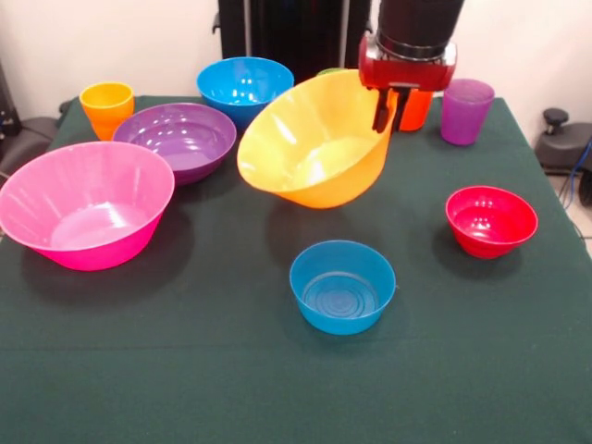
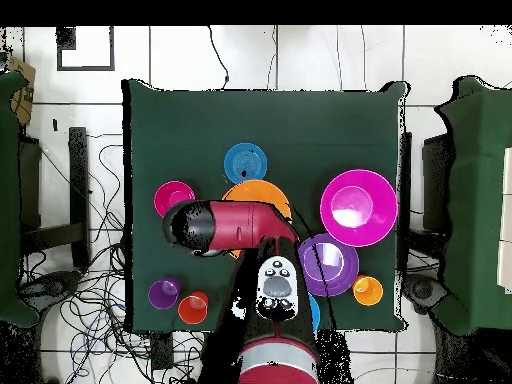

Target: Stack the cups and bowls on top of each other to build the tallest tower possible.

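My gripper point(image 1: 383, 109) is shut on the far right rim of the large orange bowl point(image 1: 314, 143) and holds it tilted above the table, its opening toward the camera. The small light-blue bowl point(image 1: 342, 286) stands alone on the cloth in front of it. The red-orange cup point(image 1: 415, 109) stands just behind the gripper, beside the purple cup point(image 1: 465, 110). A sliver of the green cup point(image 1: 329, 70) shows behind the orange bowl. No stack stands anywhere. In the overhead view the arm point(image 2: 225, 225) covers part of the orange bowl point(image 2: 262, 193).
The large pink bowl point(image 1: 85, 203), medium purple bowl point(image 1: 176, 139), medium blue bowl point(image 1: 244, 88) and yellow-orange cup point(image 1: 106, 106) stand at the left and back. The small red bowl point(image 1: 490, 220) stands at the right. The green cloth point(image 1: 231, 370) ends at the table's edges.
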Controlling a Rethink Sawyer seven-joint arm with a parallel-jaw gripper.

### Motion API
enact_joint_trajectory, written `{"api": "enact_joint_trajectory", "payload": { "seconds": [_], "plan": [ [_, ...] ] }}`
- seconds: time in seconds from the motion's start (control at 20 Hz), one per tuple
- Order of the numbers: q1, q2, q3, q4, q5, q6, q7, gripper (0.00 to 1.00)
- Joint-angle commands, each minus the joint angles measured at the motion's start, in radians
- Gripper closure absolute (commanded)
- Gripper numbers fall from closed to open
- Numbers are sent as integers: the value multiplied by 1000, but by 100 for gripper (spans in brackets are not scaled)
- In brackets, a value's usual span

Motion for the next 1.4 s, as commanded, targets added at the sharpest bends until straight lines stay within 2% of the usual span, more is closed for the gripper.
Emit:
{"api": "enact_joint_trajectory", "payload": {
  "seconds": [0.05, 0.2, 0.4, 0.75, 1.05, 1.25, 1.4],
  "plan": [
    [0, 138, 15, -231, 45, 161, 174, 100],
    [0, 193, -6, -316, 50, 183, 189, 100],
    [5, 203, -26, -359, 59, 224, 196, 100],
    [10, 208, -24, -376, 89, 248, 187, 100],
    [48, 215, -39, -399, 113, 280, 216, 100],
    [64, 235, -46, -405, 129, 251, 239, 100],
    [66, 230, -50, -425, 127, 294, 230, 100]
  ]
}}
